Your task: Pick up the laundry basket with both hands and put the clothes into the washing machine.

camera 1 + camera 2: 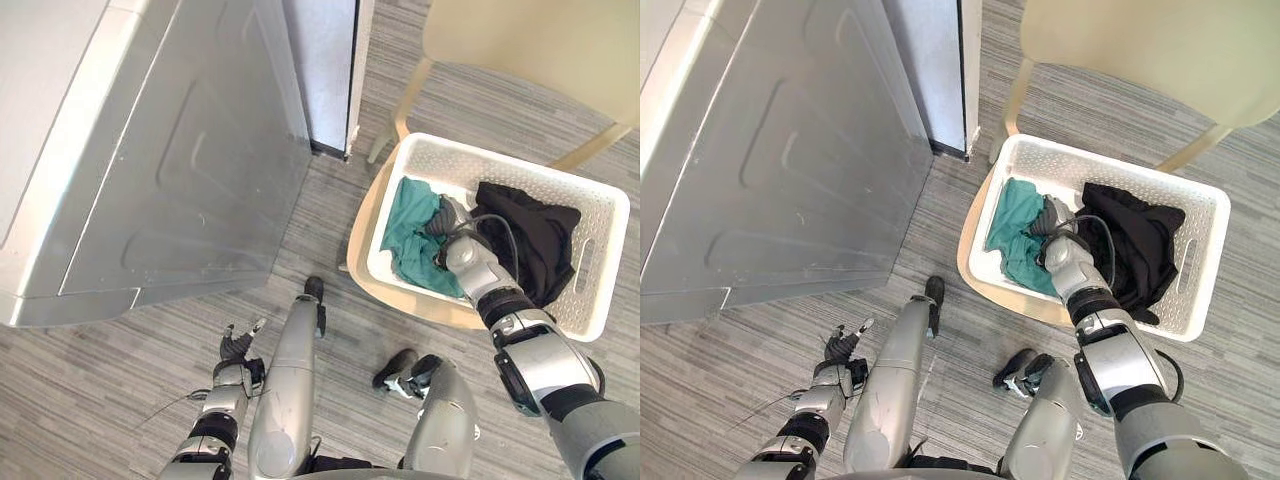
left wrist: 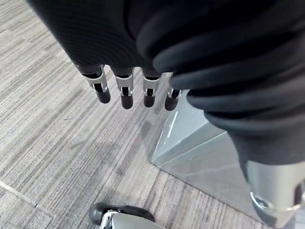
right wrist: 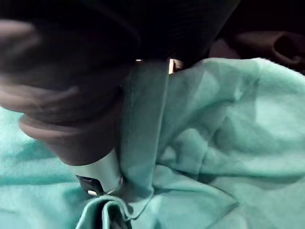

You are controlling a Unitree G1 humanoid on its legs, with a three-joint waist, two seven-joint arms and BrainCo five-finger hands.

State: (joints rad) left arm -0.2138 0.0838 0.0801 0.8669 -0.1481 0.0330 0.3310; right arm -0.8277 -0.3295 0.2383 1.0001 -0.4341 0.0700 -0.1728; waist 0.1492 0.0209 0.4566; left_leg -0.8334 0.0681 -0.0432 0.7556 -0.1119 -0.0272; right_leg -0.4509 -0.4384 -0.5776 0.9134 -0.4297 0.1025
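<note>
A white laundry basket (image 1: 603,292) rests on a pale chair seat (image 1: 362,232) at the right. Inside lie a teal garment (image 1: 408,238) on its left side and a black garment (image 1: 538,238) on its right. My right hand (image 1: 447,222) is down in the basket between the two garments. In the right wrist view a fold of the teal garment (image 3: 228,143) is pinched against its thumb (image 3: 97,174). My left hand (image 1: 237,347) hangs low over the floor, far from the basket, with its fingers (image 2: 125,98) straight and nothing in it. The grey washing machine (image 1: 170,150) stands at the left.
The chair's pale backrest (image 1: 540,40) rises behind the basket, with a leg (image 1: 402,105) running down to the striped grey carpet (image 1: 120,370). A white panel edge (image 1: 330,70) stands between the machine and the chair.
</note>
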